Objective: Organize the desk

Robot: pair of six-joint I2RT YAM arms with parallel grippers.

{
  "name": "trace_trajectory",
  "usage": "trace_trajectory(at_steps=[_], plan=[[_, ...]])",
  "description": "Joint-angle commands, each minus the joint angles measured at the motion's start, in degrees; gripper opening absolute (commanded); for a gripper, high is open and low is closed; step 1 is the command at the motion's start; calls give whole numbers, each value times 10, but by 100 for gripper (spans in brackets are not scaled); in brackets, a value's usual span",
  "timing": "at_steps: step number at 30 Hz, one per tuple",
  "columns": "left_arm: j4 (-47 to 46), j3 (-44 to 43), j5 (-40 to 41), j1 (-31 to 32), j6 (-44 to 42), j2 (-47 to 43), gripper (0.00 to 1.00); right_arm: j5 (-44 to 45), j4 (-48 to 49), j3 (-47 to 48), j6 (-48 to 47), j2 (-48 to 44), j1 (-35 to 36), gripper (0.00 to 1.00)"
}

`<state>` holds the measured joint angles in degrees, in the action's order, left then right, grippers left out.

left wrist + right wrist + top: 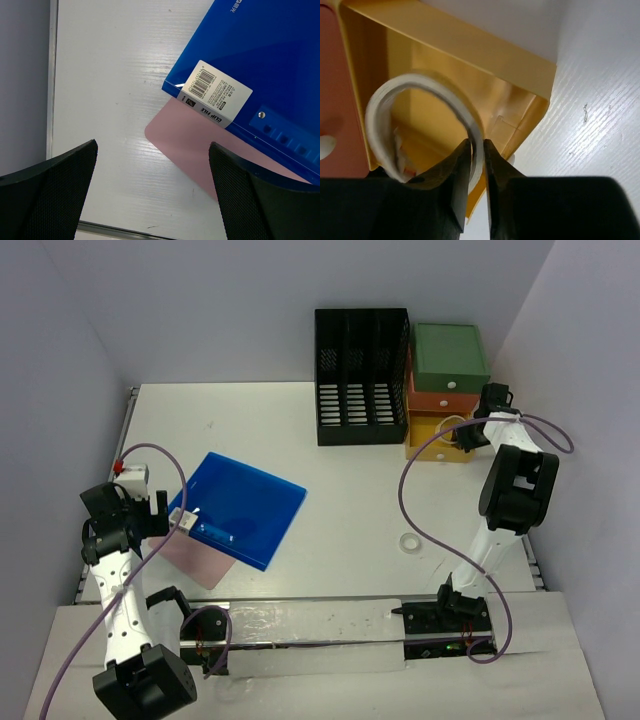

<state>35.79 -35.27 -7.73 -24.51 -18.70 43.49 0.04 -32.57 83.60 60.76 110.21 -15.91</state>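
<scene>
Over the yellow drawer [520, 65], right gripper [476, 150] pinches a white tape ring [420, 82].

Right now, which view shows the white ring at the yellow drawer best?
Right wrist: the white ring appears large, its wall between the fingers of the right end effector, over the yellow drawer. Top external shows it small; left wrist, not at all.
</scene>
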Motion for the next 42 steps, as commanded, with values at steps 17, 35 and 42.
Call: trace_trajectory(at_steps=[17,35,42], plan=[[-21,3,2,-3,-10,-5,99,5,95,-44,-150,-173,79,43],[78,-211,-82,138,12,148,99,52,-139,-359,-284,-535,401,43],[59,-144,-68,315,2,121,99,104,-177,-399,-259,-502,453,43]])
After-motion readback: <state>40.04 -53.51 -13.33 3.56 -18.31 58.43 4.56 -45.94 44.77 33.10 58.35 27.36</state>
